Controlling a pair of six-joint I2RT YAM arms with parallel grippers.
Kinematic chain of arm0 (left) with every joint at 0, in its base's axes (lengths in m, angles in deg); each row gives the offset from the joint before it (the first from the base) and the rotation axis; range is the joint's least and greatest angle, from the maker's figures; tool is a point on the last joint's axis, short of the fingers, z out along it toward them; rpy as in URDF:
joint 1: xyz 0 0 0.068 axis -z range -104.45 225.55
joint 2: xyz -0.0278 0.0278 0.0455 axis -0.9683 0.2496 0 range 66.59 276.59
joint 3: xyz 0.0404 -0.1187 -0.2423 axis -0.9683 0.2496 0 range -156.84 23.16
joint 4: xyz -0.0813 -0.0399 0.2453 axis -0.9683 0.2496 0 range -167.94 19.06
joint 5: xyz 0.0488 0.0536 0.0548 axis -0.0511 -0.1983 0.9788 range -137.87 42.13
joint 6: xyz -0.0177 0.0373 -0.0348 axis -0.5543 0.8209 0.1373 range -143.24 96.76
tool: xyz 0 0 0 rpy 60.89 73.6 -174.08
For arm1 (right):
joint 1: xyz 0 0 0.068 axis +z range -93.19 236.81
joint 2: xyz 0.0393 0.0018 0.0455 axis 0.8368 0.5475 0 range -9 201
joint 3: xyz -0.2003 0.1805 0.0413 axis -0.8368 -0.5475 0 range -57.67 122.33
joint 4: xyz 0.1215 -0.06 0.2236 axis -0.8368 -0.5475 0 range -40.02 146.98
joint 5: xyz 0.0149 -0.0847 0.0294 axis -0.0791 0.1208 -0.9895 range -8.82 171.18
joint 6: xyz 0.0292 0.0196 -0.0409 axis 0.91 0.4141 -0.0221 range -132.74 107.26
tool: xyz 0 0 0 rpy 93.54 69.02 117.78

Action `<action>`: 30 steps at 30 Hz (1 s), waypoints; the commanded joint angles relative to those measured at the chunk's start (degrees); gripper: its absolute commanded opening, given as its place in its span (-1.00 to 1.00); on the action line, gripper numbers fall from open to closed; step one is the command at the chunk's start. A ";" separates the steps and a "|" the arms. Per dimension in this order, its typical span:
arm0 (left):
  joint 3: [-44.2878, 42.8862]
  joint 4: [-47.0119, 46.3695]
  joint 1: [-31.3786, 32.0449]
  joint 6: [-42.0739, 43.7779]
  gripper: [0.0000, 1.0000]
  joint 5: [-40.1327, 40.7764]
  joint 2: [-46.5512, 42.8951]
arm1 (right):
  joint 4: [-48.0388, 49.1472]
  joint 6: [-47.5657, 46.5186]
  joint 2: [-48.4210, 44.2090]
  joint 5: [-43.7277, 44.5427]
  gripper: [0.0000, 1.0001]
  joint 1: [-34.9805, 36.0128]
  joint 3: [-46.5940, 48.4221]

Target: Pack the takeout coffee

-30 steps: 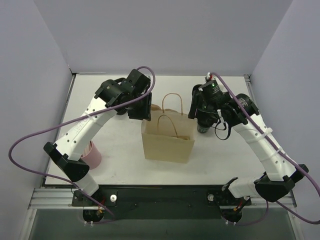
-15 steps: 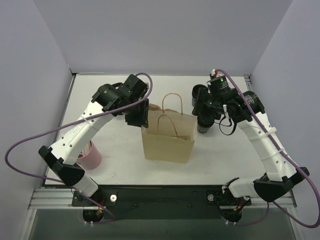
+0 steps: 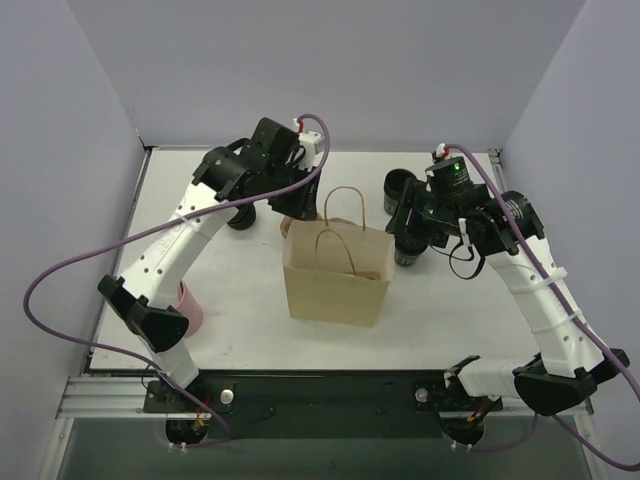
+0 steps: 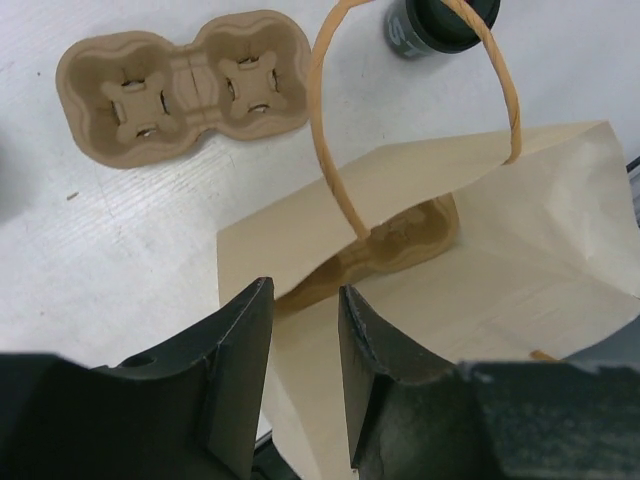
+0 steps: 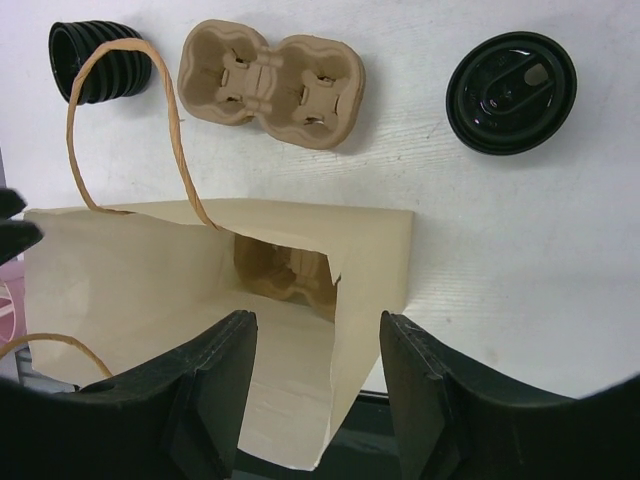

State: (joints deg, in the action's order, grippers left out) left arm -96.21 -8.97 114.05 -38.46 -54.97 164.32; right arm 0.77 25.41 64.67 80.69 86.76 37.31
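Right pincer: spread wide, empty, over the paper bag.
Left pincer: narrow gap, gripping nothing.
Takeout coffee: small black lidded cup, upright on the surface, well apart from the bag; long axis vertical, lid upward.

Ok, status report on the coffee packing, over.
Left gripper, right gripper: jaws open, empty, at the paper bag mouth. Takeout coffee on the table, outside the bag. Pulp carrier sits inside; bag mouth open.

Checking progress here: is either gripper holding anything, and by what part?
Nothing is held. Both the left gripper and right gripper hang open above the paper bag.
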 commanded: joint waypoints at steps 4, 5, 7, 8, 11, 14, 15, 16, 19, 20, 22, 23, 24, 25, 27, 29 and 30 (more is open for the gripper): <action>0.10 -6.92 1.57 9.41 -0.15 0.49 1.41 | -2.51 -2.63 -3.00 2.69 0.07 -0.42 -0.67; 0.19 -6.57 2.01 10.38 -0.15 1.20 1.32 | -2.24 -2.99 -2.92 2.60 0.07 -0.42 -0.59; -0.07 -5.60 2.45 9.78 -0.15 4.71 1.06 | -2.16 -3.78 -2.74 2.51 0.09 -0.42 -0.06; -0.16 -5.69 2.63 9.25 -0.15 5.68 0.19 | -2.15 -4.05 -2.57 2.51 0.09 -0.42 -0.06; -1.91 -4.55 2.81 4.69 -0.10 9.81 -1.14 | -1.72 -4.14 -2.39 2.34 0.09 -0.42 -0.23; -3.23 0.80 3.16 -0.84 -0.10 17.18 -2.02 | -1.45 -4.58 -1.95 2.16 0.10 -0.42 -0.41; -2.80 2.12 3.16 -2.77 -0.10 18.59 -2.37 | -1.28 -4.75 -1.86 2.16 0.11 -0.51 -0.50; -2.36 4.66 2.90 -5.75 -0.10 19.22 -2.72 | -1.19 -4.93 -1.86 2.07 0.11 -0.51 -0.76; -0.78 9.32 2.63 -9.99 -0.05 17.74 -2.90 | -0.66 -5.46 -1.42 1.37 0.12 -0.51 -0.76; -0.17 10.04 2.63 -10.61 -0.05 16.94 -2.90 | -0.57 -5.46 -1.07 1.20 0.12 -0.60 -0.85; 2.47 10.75 2.72 -11.84 -0.05 15.62 -2.64 | 0.04 -5.54 -0.72 0.93 0.12 -0.51 -1.20; 3.26 10.83 2.72 -12.28 -0.05 15.27 -2.72 | 0.13 -5.63 -0.37 0.93 0.13 -0.51 -1.55; 4.40 10.66 2.72 -12.63 -0.05 15.18 -2.64 | 0.39 -5.81 -0.11 0.93 0.13 -0.51 -1.64; 4.76 10.57 2.72 -12.81 -0.06 15.09 -2.64 | 0.57 -5.98 -0.02 0.93 0.13 -0.51 -1.73; 4.85 10.57 2.72 -12.81 -0.06 15.35 -2.46 | 0.83 -6.33 0.42 0.93 0.13 -0.60 -1.47; 5.73 10.05 2.63 -12.29 -0.12 15.18 -2.46 | 1.01 -6.77 0.60 1.80 0.13 -0.69 -1.20; 5.99 9.52 2.63 -12.11 -0.15 15.09 -2.29 | 1.10 -6.86 0.60 2.07 0.13 -0.95 -1.03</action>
State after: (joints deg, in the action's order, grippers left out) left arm -90.55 -0.97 116.84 -49.35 -39.53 162.40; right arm 1.17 20.06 64.76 82.20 86.54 36.21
